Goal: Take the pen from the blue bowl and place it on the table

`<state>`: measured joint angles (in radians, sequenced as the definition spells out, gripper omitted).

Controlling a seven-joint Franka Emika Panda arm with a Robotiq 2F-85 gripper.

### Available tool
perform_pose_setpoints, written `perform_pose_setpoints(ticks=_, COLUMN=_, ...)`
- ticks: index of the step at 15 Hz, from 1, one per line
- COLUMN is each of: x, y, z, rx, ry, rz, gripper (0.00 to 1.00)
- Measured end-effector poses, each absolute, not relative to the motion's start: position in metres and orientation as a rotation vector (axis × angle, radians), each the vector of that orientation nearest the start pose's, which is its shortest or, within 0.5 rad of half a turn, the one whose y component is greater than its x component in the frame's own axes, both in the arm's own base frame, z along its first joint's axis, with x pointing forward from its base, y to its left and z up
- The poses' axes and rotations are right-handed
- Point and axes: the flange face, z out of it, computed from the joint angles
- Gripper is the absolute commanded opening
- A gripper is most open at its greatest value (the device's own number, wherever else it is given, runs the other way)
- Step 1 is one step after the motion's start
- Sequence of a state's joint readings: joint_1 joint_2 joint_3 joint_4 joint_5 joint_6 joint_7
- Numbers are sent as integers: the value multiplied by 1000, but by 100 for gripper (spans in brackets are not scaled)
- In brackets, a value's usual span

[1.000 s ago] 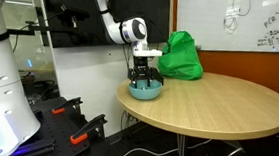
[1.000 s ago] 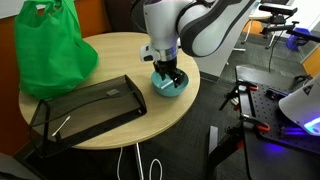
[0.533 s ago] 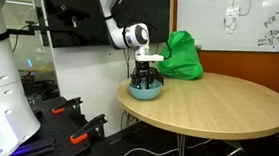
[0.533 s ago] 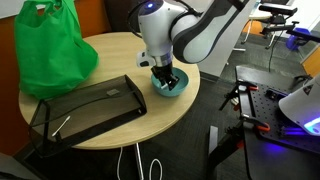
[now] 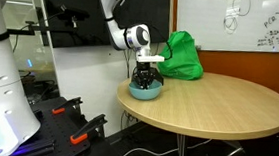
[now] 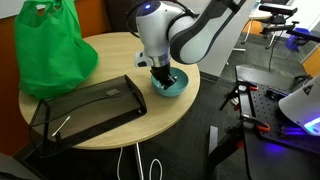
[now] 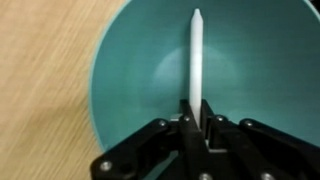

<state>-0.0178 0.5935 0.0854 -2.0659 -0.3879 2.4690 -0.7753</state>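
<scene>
Reaches down into the bowl (image 7: pixel 115 80), clamps the gripper (image 7: pixel 197 110) narrow on the near end of the pen (image 7: pixel 196 55); shaft straight ahead inside the bowl, presumably for a clean lift to the table (image 5: pixel 213 106).

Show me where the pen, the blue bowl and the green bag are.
pen (image 7: pixel 196 55): wrist view, mid-shaft.
blue bowl (image 7: pixel 120 75): wrist view, inner wall.
green bag (image 6: pixel 48 55): in an exterior view, front side.
</scene>
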Motion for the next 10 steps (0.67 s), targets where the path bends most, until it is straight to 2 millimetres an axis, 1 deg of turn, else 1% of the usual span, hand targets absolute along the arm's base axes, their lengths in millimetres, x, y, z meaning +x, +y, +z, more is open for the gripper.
perform_pose_setpoints(ticks=2, x=563, y=42, z=132, rx=-2687, ry=-1753, rz=343, gripper=3)
perform_pose_setpoints(ticks=4, x=564, y=42, z=146, rx=-2683, ry=-1740, rz=312, gripper=3)
perform_pose_setpoints(ticks=7, x=560, y=35, z=179, rx=-2688, ry=-1666, rz=279, gripper=3)
perform_pose_setpoints(ticks=10, x=552, y=14, z=218, rx=-2734, ry=-1462, rz=312, gripper=3)
